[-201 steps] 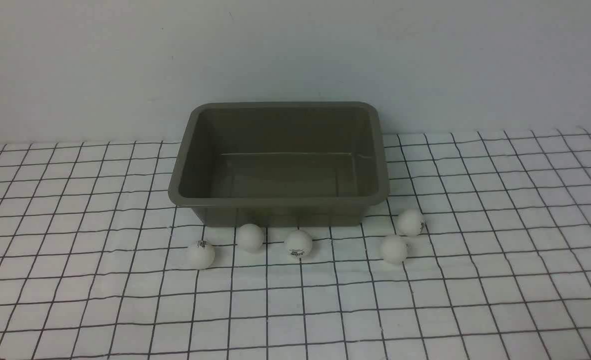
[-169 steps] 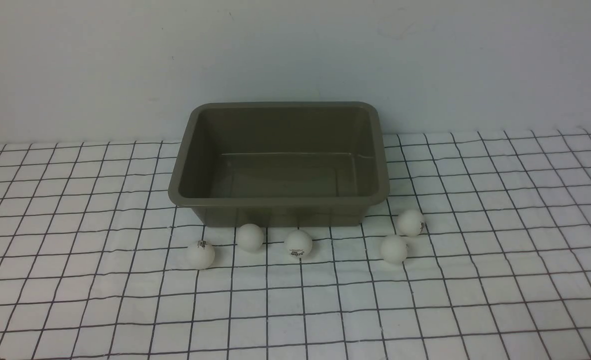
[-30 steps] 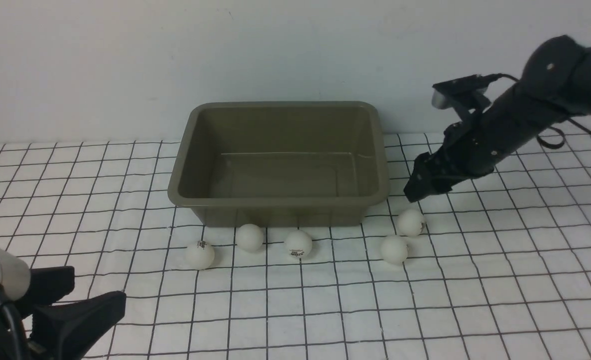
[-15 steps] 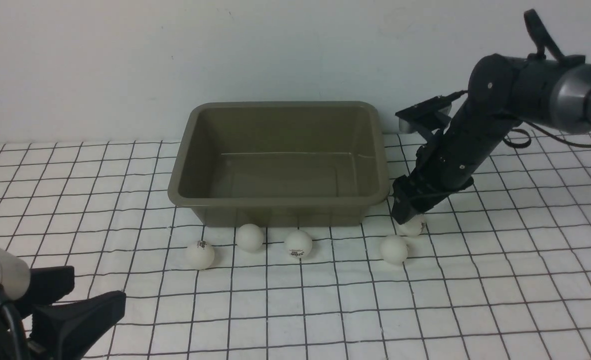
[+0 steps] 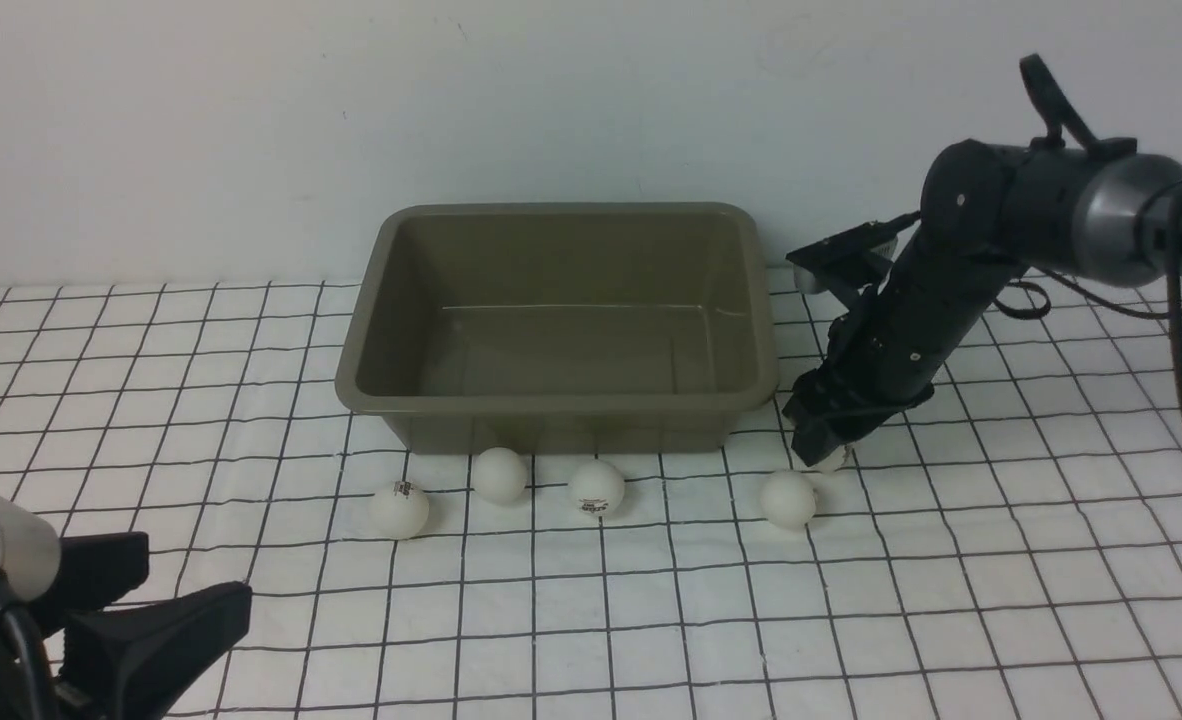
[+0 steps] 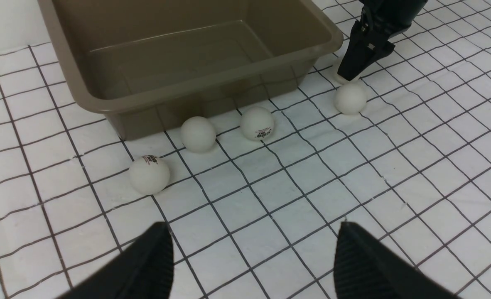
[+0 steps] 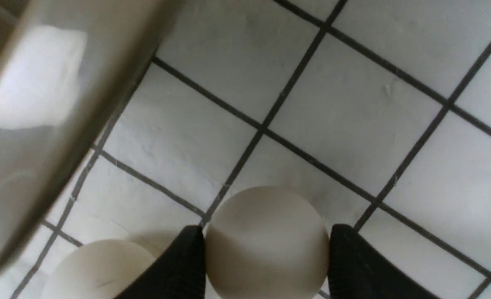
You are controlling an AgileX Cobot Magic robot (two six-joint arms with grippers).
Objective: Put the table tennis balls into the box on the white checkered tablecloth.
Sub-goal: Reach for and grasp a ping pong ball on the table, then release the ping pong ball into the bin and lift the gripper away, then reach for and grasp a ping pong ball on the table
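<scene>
On the white checkered tablecloth (image 5: 591, 620), the right claw (image 5: 817, 448) pinches 1 ball (image 7: 266, 241) beside the box (image 5: 551, 405); the left claw (image 6: 251, 234) gapes empty.

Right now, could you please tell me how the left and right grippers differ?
The left gripper is open and empty; the right gripper grips a table tennis ball. The left gripper hovers over bare checkered tablecloth away from the box; the right gripper is down at the box's right front corner. Both are black.
</scene>
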